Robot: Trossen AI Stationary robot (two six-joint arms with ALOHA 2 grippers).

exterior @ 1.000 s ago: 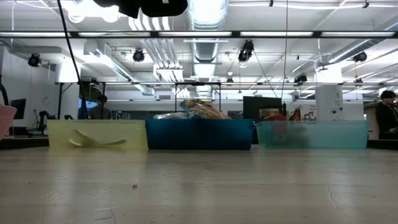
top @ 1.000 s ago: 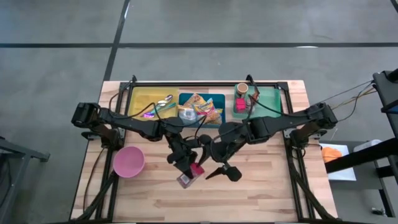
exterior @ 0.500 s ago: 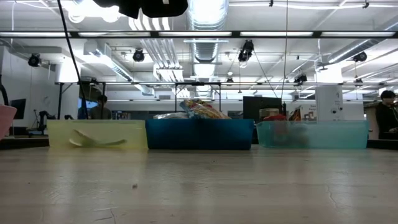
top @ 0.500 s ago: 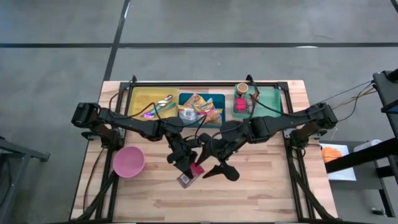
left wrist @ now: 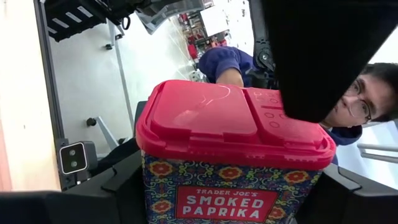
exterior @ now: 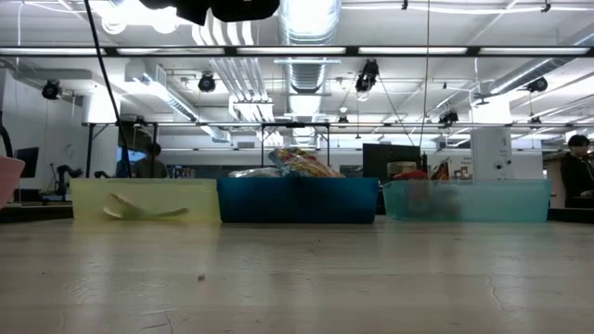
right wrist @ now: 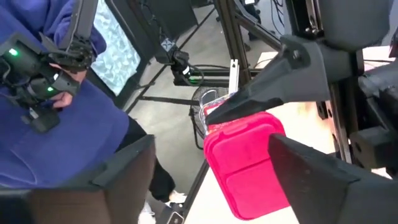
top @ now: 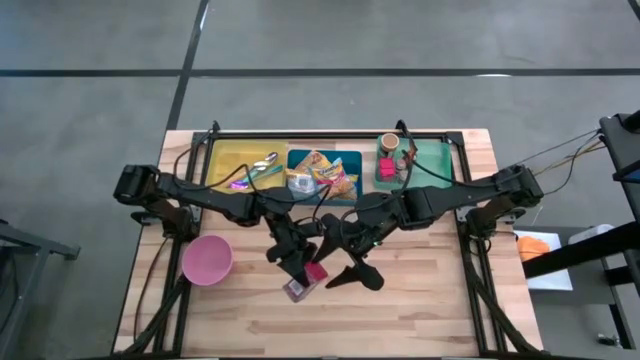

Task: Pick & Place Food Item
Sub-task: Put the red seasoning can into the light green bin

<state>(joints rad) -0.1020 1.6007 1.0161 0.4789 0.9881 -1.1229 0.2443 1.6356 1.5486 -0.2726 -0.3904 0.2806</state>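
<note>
The left hand (top: 298,272) pinches a smoked paprika jar (left wrist: 233,162) with a red flip lid, holding it level above the table (top: 440,310) near its middle. The right hand (top: 352,272) hovers just at the jar's three o'clock, fingers spread — the red lid shows between them, untouched. At the table's twelve o'clock edge sit three bins — yellow (top: 225,160), blue (top: 297,157), green (top: 432,158). A pink bowl (top: 207,260) lies at nine o'clock of the jar.

Overhead down onto whole table (top: 420,310); low level across; both wrists close on paprika jar (left wrist: 233,158).
</note>
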